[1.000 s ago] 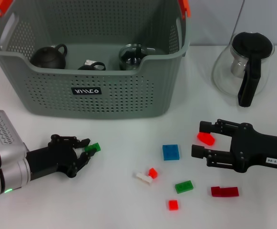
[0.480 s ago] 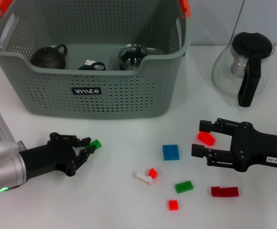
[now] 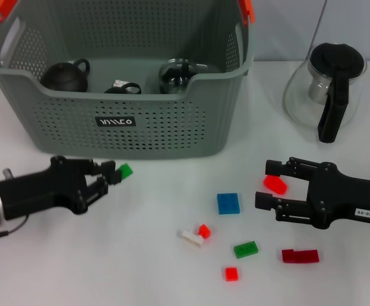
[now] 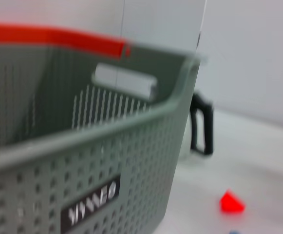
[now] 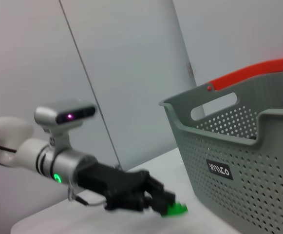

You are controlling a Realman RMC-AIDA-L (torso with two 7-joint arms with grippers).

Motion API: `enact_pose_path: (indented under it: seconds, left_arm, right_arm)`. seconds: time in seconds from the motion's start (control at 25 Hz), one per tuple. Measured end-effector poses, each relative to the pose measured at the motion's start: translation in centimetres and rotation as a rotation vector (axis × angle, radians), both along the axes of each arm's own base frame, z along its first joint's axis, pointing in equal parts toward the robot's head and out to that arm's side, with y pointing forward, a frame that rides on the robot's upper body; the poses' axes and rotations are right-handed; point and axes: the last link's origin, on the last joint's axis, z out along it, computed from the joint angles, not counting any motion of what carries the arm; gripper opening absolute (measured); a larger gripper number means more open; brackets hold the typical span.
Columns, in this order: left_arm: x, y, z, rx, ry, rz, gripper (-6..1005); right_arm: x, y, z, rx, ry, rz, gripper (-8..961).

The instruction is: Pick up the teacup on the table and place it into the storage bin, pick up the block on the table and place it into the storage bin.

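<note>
While the head view is showing the whole counter (image 3: pixel 140 268), the left gripper (image 3: pixel 111 173) is pinching a small green block (image 3: pixel 125 170) at its fingertips, just in front of the front wall of the storage bin (image 3: pixel 172 127) and below its rim. From the gripper, the bin opening is lying up and beyond, so the coming move appears to call for a lift over the front rim. The right gripper (image 3: pixel 269 185) is hovering well apart above the counter, fingers spread, with a red block (image 3: pixel 274 185) lying below them; no closure on it is visible. A dark teapot (image 3: pixel 65 76) and a glass cup (image 3: pixel 175 74) are already sitting inside the bin, and a glass kettle (image 3: pixel 328 89) is standing beside it.

Looking from the left wrist, the bin's perforated wall (image 4: pixel 107 161) is filling the near field, confirming close approach; the arm's own fingers are not showing.

Looking from the right wrist, the left gripper (image 5: pixel 168 207) is holding the green block (image 5: pixel 176 209) clear of the counter, beside the bin (image 5: pixel 248 165) and well below its rim.
</note>
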Motion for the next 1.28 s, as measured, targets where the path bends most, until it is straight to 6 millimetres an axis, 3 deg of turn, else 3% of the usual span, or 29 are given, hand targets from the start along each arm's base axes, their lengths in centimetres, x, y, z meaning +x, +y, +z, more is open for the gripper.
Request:
enact_pose_path:
  seconds: [0.4,0.76,1.0,1.28]
  left_arm:
    - [4.3,1.7,6.0,-0.064,-0.294,-0.04,173]
    - [9.1,6.2,10.7,-0.045,-0.365,-0.013,172]
    - [11.3,10.3,11.7,0.002,-0.289,0.085,171]
    - [11.8,14.3,9.1,0.056,-0.019,0.226,170]
  right_arm:
    - [0.1,-0.1,-0.1,0.0,-0.001,-0.006,820]
    - [0.0,-0.1,-0.2,-0.001,0.001,-0.003,820]
    - [-0.1,0.0,-0.3,-0.001,0.003,-0.001,820]
    - [-0.3,0.1,-0.3,0.0,0.003,0.003,820]
